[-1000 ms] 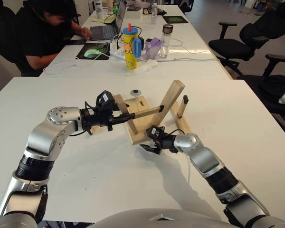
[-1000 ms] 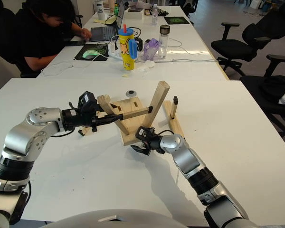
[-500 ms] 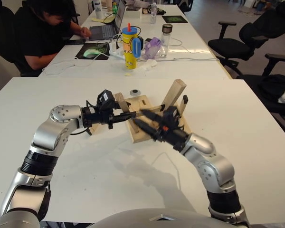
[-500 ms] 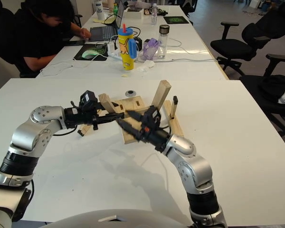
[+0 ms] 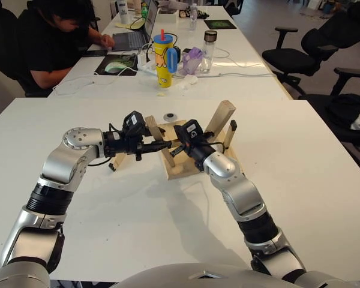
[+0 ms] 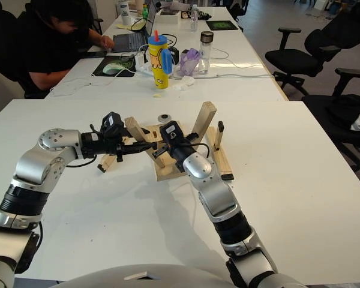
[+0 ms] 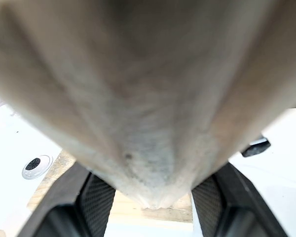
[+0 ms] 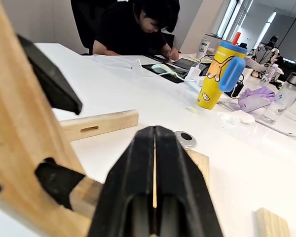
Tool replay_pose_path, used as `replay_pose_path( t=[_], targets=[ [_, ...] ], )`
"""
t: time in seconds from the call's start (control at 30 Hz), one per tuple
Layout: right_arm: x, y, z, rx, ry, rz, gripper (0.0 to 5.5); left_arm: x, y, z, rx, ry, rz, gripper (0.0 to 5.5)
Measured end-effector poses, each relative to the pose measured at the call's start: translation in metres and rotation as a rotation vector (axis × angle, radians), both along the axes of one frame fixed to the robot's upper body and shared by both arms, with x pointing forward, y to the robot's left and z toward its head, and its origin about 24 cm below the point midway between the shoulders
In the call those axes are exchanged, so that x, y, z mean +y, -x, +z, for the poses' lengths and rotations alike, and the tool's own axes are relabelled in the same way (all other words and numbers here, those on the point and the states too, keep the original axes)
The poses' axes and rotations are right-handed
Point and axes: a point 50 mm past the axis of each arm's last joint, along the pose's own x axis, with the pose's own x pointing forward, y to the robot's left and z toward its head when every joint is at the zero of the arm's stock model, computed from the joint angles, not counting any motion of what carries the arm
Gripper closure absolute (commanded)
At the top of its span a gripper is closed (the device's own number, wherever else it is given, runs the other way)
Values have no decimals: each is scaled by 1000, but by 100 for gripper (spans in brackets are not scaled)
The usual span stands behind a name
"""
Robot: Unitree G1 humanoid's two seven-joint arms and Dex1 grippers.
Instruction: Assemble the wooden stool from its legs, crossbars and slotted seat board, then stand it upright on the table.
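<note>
Stool [image 5: 192,150] half-built, lying near mid-surface [image 5: 138,210]: seat board [image 5: 177,169] flat, two legs [image 5: 221,117] sticking up tilted from it.

Head views: left end effector [image 5: 159,144] at the board's left edge, right end effector [image 5: 173,152] just beside it over the board, tips nearly meeting. Can't read the grip from here.

Left wrist view settles that: wooden bar [image 7: 148,89] sits right against the lens, clamped between the fingers [image 7: 96,197]. Round grommet [image 7: 34,165] shows beyond.

Right wrist view: right end effector [image 8: 154,143] fingers pressed together, nothing between them. It also shows a loose slotted piece [image 8: 98,126] lying flat on the surface, plus a black cap [image 8: 52,81] on a leg end.

Surface is white. Second table [image 5: 252,75] behind carries a yellow cup [image 5: 164,57], bottle [image 5: 210,48] and laptop [image 5: 135,36]. Black office chairs [image 5: 300,48] on the right.
</note>
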Motion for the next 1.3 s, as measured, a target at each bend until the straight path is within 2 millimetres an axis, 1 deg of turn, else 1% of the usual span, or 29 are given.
replay_pose_path(
  t=[0.07,0.13,0.2,0.23,0.3,0.37,0.4,0.47,0.53,0.57,0.6,0.63,0.67,0.7,0.73,0.77,0.83,0.87,0.93,0.97,1.03,1.07,1.13,1.17,1.23,1.27,1.3],
  targets=[
    [-1,1,-1,-9,-23,0,546,0,-1,-1,-1,-3,-6,348],
    [-6,6,1,-28,-147,10,546,-1,-2,-1,-4,-1,-15,348],
    [-15,19,4,-56,-295,46,546,0,-6,0,-8,-4,-30,348],
    [-21,28,14,-127,-350,70,546,2,-10,1,-9,-10,-34,348],
    [-33,42,23,-217,-355,117,546,5,-15,2,-13,-21,-48,348],
    [-40,51,10,-181,-316,131,546,7,-20,3,-13,-28,-60,348],
    [-42,55,-9,-98,-275,125,546,10,-22,4,-10,-28,-63,348],
    [-44,55,-32,-2,-202,104,546,12,-23,5,-11,-28,-70,348],
    [-40,46,-54,99,-128,60,546,13,-23,5,-22,-28,-83,348],
    [-39,43,-61,135,-109,40,546,13,-23,5,-30,-28,-90,348],
    [-36,39,-68,172,-102,15,550,13,-23,5,-35,-27,-94,310],
    [-33,34,-77,214,-79,-15,550,12,-23,4,-40,-23,-96,303],
    [-31,33,-81,233,-67,-26,550,13,-23,3,-41,-41,-89,285],
    [-29,30,-84,255,-54,-41,550,16,-22,-7,10,-51,-67,270],
    [-26,25,-83,253,-40,-50,550,18,-20,-16,55,-43,-55,262],
    [-25,22,-83,258,-16,-49,550,18,-19,-20,80,-28,-45,241],
    [-21,18,-80,269,14,-35,550,20,-18,-21,106,11,-19,214],
    [-20,18,-78,273,24,-30,550,23,-19,-17,103,39,4,207],
    [-19,18,-77,278,36,-26,550,29,-17,-8,88,83,28,172],
    [-19,18,-77,279,40,-23,550,32,-15,-4,90,110,41,172],
    [-18,19,-77,280,40,-18,550,46,-8,10,120,203,69,172],
    [-18,19,-77,281,41,-19,550,54,-3,25,127,279,74,172],
    [-19,18,-76,279,40,-20,550,65,4,53,100,416,64,172],
    [-20,18,-76,279,41,-22,550,71,6,72,73,512,57,172],
    [-20,18,-76,281,36,-23,550,74,9,113,-9,690,21,172],
    [-20,18,-76,281,34,-23,550,74,9,129,-56,751,7,172],
    [-20,18,-77,281,34,-22,550,71,9,153,-129,833,-5,172]
  ],
)
